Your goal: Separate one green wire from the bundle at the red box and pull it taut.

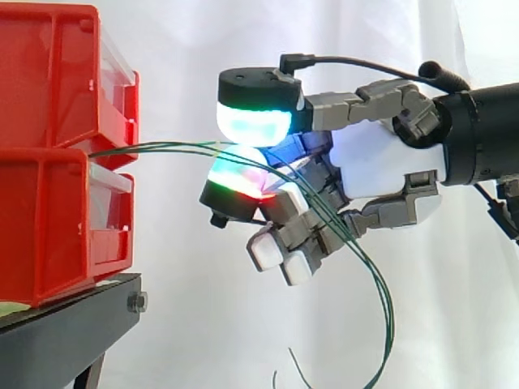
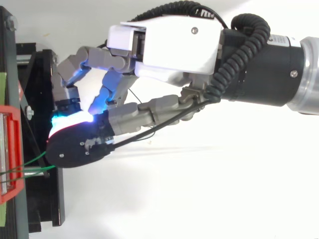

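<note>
Black stand (image 1: 69,328) at the left; lower red bin (image 1: 45,227) rests on it; upper bin (image 1: 49,73) stacked on that.

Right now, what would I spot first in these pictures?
The robot's hand with glowing fingertips, cyan above and red-white below, sits mid-picture in the side view. They pinch thin green wires that run from the red bins on the left and droop below the hand.
</note>
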Motion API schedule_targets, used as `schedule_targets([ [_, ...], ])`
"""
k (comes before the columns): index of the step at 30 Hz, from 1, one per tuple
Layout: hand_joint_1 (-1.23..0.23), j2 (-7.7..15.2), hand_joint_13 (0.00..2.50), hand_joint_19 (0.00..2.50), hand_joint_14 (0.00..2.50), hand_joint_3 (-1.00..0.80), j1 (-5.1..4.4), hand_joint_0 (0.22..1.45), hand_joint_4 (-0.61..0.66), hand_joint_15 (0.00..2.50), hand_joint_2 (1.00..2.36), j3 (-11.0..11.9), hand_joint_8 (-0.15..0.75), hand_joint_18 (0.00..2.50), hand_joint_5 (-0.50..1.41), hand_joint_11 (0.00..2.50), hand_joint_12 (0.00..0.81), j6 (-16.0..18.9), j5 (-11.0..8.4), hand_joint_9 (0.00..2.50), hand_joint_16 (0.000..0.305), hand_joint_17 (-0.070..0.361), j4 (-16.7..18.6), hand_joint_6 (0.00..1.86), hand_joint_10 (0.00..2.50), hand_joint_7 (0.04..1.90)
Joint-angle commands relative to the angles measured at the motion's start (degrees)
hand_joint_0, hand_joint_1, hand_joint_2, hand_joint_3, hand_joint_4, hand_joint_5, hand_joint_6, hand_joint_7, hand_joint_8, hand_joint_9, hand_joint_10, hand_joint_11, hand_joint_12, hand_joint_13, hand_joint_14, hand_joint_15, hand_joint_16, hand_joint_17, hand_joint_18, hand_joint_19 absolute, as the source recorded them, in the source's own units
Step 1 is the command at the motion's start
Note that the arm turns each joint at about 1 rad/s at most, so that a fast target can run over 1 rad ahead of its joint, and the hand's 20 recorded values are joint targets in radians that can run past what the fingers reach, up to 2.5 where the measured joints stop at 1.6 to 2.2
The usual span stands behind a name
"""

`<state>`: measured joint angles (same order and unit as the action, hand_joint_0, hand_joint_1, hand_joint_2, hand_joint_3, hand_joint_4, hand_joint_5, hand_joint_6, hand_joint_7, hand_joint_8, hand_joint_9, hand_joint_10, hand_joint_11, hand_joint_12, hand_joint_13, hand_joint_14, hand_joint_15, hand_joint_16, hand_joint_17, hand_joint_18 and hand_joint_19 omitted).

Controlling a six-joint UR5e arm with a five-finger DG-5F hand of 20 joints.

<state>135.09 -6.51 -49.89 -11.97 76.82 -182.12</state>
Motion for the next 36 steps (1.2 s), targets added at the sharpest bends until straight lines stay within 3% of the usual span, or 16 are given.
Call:
schedule_targets([
  [1, -0.65, 0.00, 0.99, 0.47, 0.01, -0.14, 0.00, 0.61, 0.21, 0.45, 1.02, -0.20, 0.362, 0.95, -0.20, 0.96, 0.359, 0.02, 0.00, 1.08, 0.051, 0.115, 0.18, 0.90, 0.02, 1.09],
  [12, -0.75, 0.09, 0.96, 0.47, 0.02, -0.19, 0.70, 0.62, 0.21, 0.45, 1.02, -0.47, 0.342, 0.92, -0.21, 0.98, 0.346, 1.77, 0.09, 1.04, 0.049, 0.110, 0.36, 0.91, 0.02, 1.06],
  [15, -0.69, 0.00, 0.97, 0.49, 0.01, -0.37, 0.97, 0.57, 0.22, 0.45, 1.01, -0.56, 0.348, 0.93, -0.20, 0.96, 0.347, 1.95, 1.49, 1.07, 0.049, 0.111, 0.36, 0.91, 0.02, 1.06],
  [16, -0.60, 0.00, 0.98, 0.49, 0.02, -0.42, 0.97, 0.56, 0.21, 0.45, 1.01, -0.56, 0.354, 0.94, -0.19, 0.95, 0.350, 1.86, 1.76, 1.11, 0.050, 0.111, 0.45, 0.90, 0.02, 1.06],
  [21, -0.48, 0.00, 0.99, 0.50, 0.02, -0.35, 0.97, 0.60, 0.20, 0.45, 1.01, -0.29, 0.350, 0.94, -0.18, 0.94, 0.349, 1.42, 2.29, 1.13, 0.049, 0.109, 0.62, 0.89, 0.02, 1.11],
  [28, -0.63, 0.00, 1.00, 0.46, 0.02, -0.10, 0.88, 0.60, 0.20, 0.43, 1.02, -0.20, 0.382, 0.99, -0.18, 0.97, 0.372, 0.54, 2.11, 1.13, 0.053, 0.120, 0.71, 0.92, 0.02, 1.15],
  [32, -0.69, 0.00, 0.98, 0.45, 0.01, -0.10, 0.88, 0.60, 0.18, 0.44, 1.02, 0.24, 0.371, 0.98, -0.19, 0.99, 0.370, -0.07, 2.20, 1.10, 0.053, 0.119, 0.71, 0.93, 0.01, 1.09],
  [36, -0.74, 0.00, 0.95, 0.48, 0.02, -0.24, 0.97, 0.61, 0.21, 0.45, 1.02, 1.03, 0.347, 0.92, -0.20, 1.00, 0.347, -0.60, 2.20, 1.06, 0.049, 0.110, 0.53, 0.92, 0.02, 1.09],
])
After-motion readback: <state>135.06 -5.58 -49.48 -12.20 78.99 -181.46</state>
